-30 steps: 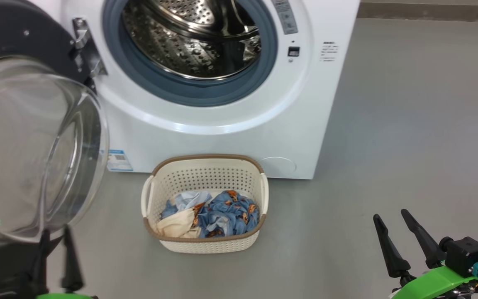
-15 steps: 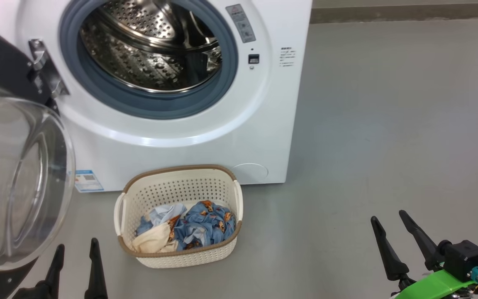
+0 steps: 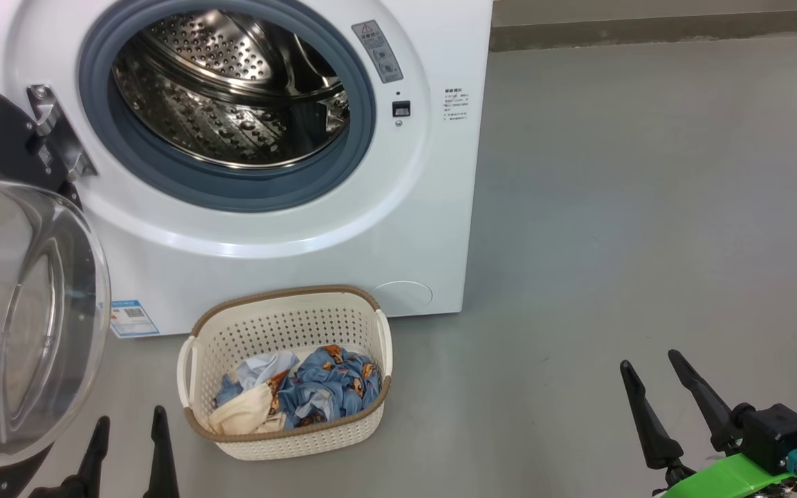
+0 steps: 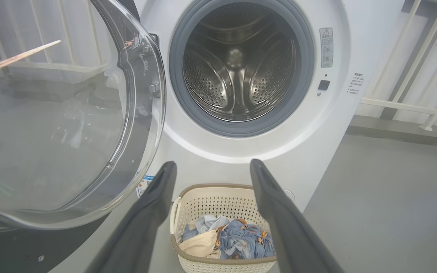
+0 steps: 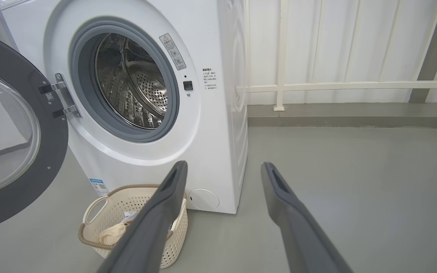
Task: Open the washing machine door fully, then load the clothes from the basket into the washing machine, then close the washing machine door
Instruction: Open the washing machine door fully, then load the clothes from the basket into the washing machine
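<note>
The white washing machine (image 3: 398,228) stands with its steel drum (image 3: 229,90) bare inside the grey-blue gasket. Its door (image 3: 18,318) hangs swung out at the left, glass bowl bulging toward me; the door (image 4: 63,113) and door (image 5: 10,132) look the same in the wrist views. On the floor before the washer sits the cream basket (image 3: 281,321) holding the clothes (image 3: 301,394), blue printed fabric with a cream piece. My left gripper (image 3: 129,422) is open, low beside the door and left of the basket. My right gripper (image 3: 651,366) is open, far right of the basket.
Grey floor (image 3: 647,207) spreads to the right of the washer. A white railing and wall (image 5: 336,57) run behind. The door's hinge bracket (image 3: 52,138) juts out at the washer's left.
The head camera has turned, sliding washer and basket leftward in the picture. My left gripper has come off the door's lower edge and its fingers have spread apart. The right gripper is unchanged.
</note>
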You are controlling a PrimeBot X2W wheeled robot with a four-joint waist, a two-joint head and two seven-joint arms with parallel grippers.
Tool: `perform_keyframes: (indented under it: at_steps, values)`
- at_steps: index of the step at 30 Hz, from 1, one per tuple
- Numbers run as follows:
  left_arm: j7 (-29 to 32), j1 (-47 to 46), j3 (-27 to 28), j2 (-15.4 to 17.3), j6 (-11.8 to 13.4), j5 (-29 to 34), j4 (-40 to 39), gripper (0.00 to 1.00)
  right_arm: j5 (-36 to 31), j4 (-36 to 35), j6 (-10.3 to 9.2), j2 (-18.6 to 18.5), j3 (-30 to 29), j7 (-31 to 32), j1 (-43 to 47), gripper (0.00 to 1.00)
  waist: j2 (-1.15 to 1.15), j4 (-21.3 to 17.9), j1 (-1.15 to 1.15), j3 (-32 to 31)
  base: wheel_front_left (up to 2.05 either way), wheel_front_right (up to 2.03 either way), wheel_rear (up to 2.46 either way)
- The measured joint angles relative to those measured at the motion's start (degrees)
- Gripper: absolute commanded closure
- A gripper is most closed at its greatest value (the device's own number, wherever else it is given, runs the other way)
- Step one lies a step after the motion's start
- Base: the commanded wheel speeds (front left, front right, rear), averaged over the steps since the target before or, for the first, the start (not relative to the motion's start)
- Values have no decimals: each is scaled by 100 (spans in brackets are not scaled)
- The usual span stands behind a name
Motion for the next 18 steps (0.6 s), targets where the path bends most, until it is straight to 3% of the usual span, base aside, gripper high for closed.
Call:
perform_keyframes:
  at_steps: [18]
  values:
    - [-1, 18, -15, -1, -100, 207, -92, 0, -15, 9, 0, 69, -25, 0, 101, 0, 0, 111, 0, -27, 0, 0, 0]
